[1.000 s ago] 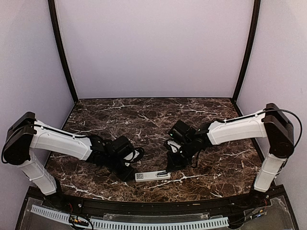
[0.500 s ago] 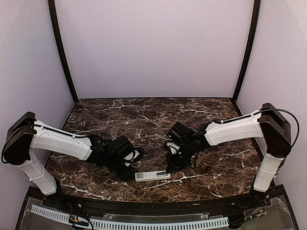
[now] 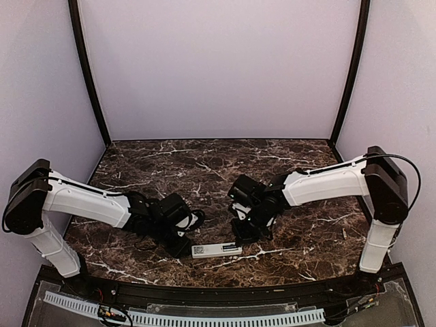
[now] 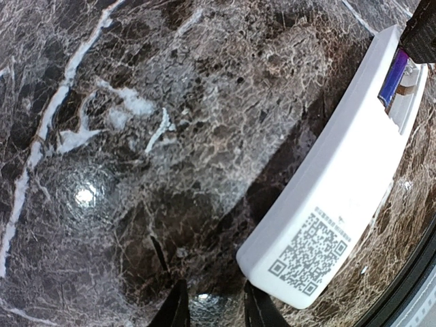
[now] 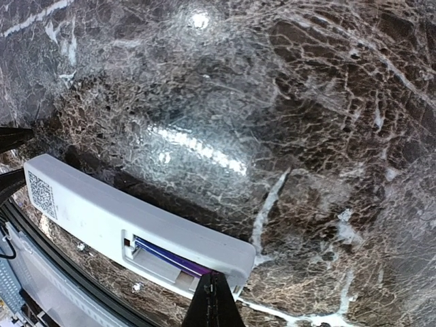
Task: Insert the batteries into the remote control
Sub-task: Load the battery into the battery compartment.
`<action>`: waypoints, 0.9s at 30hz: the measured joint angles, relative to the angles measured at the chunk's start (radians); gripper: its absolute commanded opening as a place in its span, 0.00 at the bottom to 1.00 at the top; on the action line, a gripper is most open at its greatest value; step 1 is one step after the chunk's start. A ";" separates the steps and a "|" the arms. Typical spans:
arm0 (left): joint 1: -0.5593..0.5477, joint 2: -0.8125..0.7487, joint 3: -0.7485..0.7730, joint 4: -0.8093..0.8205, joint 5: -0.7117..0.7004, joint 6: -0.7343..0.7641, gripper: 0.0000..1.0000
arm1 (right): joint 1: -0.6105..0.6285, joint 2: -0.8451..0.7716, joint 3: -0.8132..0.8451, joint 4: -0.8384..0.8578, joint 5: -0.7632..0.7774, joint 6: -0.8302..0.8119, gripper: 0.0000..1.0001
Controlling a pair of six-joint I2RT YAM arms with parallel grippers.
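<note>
On the marble table (image 3: 204, 163) the remote (image 5: 95, 201) could skid if my shut, empty right gripper (image 5: 213, 300) presses its battery (image 5: 167, 256), since my left gripper (image 4: 211, 310), slightly open, holds nothing.

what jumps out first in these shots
A white remote lies label-up at the near edge of the dark marble table, its battery slot open with one bluish battery inside. The right gripper, shut, points at that slot end; the left gripper sits by the code end.
</note>
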 measured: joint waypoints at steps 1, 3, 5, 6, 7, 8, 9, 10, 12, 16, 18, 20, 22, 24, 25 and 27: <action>0.000 0.000 0.000 0.000 0.000 0.000 0.27 | 0.005 0.003 0.008 -0.010 0.011 0.000 0.00; 0.000 0.000 0.000 0.000 0.000 0.000 0.27 | 0.016 0.010 0.022 -0.028 0.035 -0.001 0.00; 0.000 0.000 0.000 0.000 0.000 0.000 0.27 | 0.029 0.018 0.039 -0.049 0.064 -0.003 0.00; 0.000 0.000 0.000 0.000 0.000 0.000 0.27 | 0.035 0.021 0.046 -0.058 0.079 -0.004 0.00; 0.000 0.000 0.000 0.000 0.000 0.000 0.27 | 0.042 0.026 0.055 -0.068 0.095 -0.004 0.00; 0.000 0.000 0.000 0.000 0.000 0.000 0.27 | 0.045 0.028 0.060 -0.074 0.108 -0.005 0.00; 0.000 0.000 0.000 0.000 0.000 0.000 0.27 | 0.050 0.029 0.061 -0.076 0.115 -0.005 0.00; 0.000 0.000 0.000 0.000 0.000 0.000 0.27 | 0.053 0.030 0.064 -0.079 0.122 -0.005 0.00; 0.000 0.000 0.000 0.000 0.000 0.000 0.27 | 0.056 0.034 0.071 -0.089 0.140 -0.007 0.00; 0.000 0.000 0.000 0.000 0.000 0.001 0.27 | 0.066 0.042 0.089 -0.109 0.165 -0.010 0.01; 0.000 0.000 0.000 0.000 0.000 0.001 0.27 | 0.069 0.043 0.093 -0.116 0.175 -0.013 0.03; 0.000 0.000 0.000 0.000 0.000 0.001 0.27 | 0.071 0.045 0.099 -0.121 0.179 -0.018 0.05; 0.000 0.000 0.000 0.000 0.000 0.001 0.27 | 0.073 0.045 0.102 -0.122 0.183 -0.024 0.06; 0.000 0.000 0.000 0.000 0.000 0.001 0.27 | 0.075 0.045 0.105 -0.122 0.189 -0.029 0.06; 0.000 0.000 0.000 0.000 0.000 0.001 0.27 | 0.075 0.045 0.107 -0.122 0.193 -0.030 0.07; 0.000 0.000 0.000 0.000 0.000 0.002 0.27 | 0.075 0.046 0.111 -0.121 0.201 -0.030 0.07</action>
